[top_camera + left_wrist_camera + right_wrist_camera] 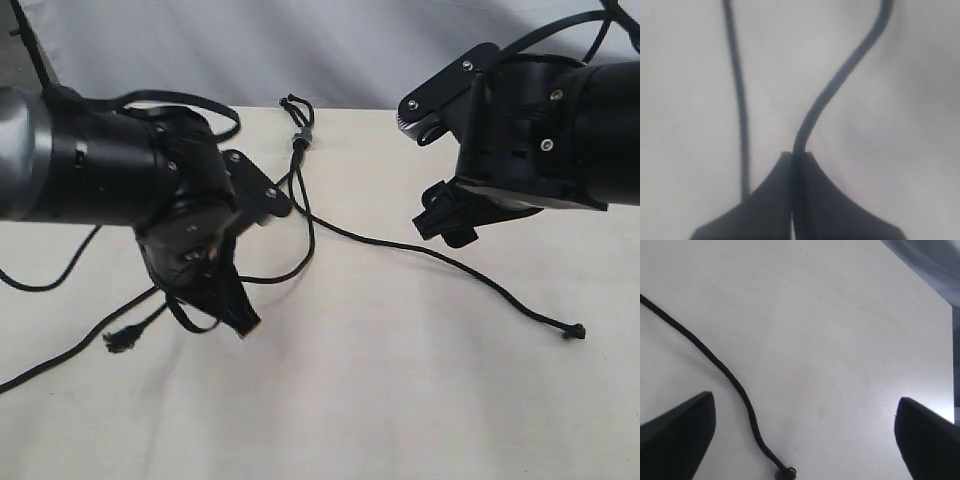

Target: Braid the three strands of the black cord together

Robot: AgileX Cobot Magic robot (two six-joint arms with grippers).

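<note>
One strand [840, 75] lies pinched inside the left end effector [796, 156].

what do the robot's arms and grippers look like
The left arm is a thick black cylinder with a silver-grey section farther back. The right arm is black too, with small silver screws and a flat black bracket. Thin black cables loop over them. The left gripper and right gripper have matte black, wedge-shaped fingers.
</note>
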